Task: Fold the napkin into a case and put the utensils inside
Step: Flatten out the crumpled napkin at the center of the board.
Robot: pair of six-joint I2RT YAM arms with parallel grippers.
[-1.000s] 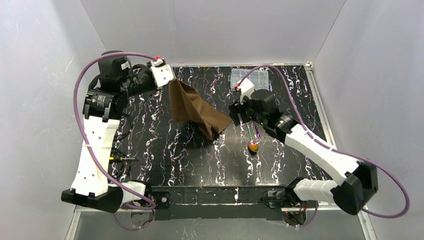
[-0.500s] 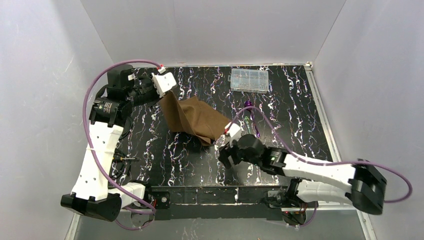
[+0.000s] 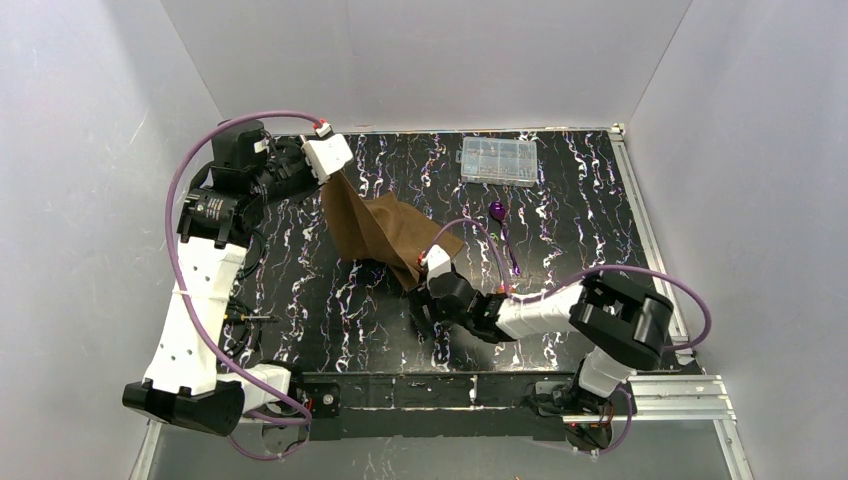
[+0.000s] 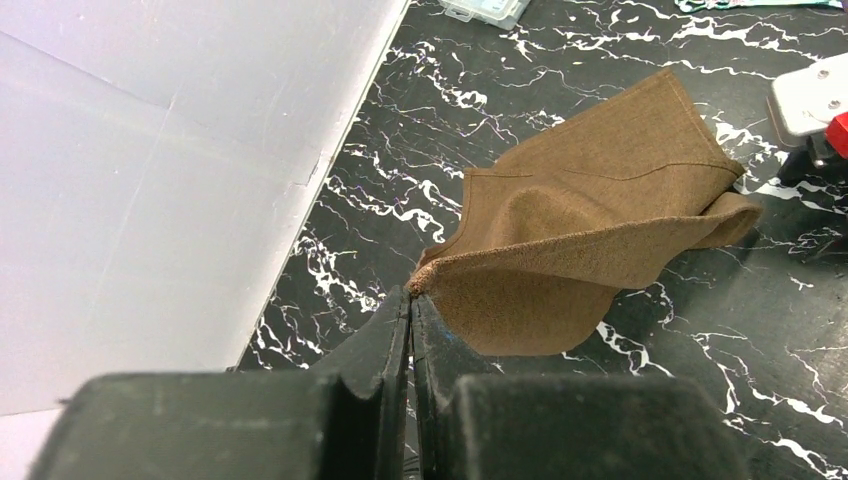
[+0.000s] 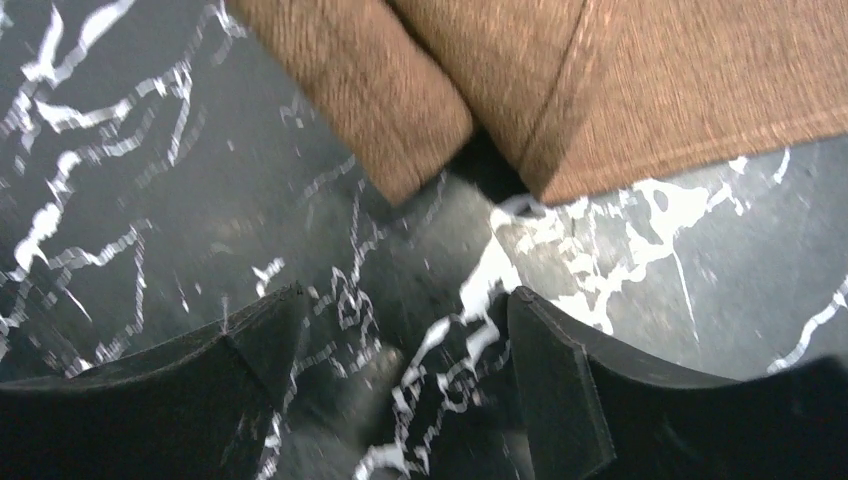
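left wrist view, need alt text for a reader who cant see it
The left gripper, shut, pinches one corner of a brown napkin, whose folds sag away onto a black marbled table. A white wall fills the left side, and a clear box shows at the top edge.

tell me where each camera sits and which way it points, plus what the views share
Top external: fixed above and behind the bases, looking down on the table; both arms show, plus the napkin, a purple-headed utensil and a clear box.
Left wrist: on the left arm, looking across the table along the left gripper, shut on a napkin corner.
Right wrist: low over the table, looking past the open right gripper at the napkin's near edge.
Shared: all three show the napkin; top and left wrist both show the box.
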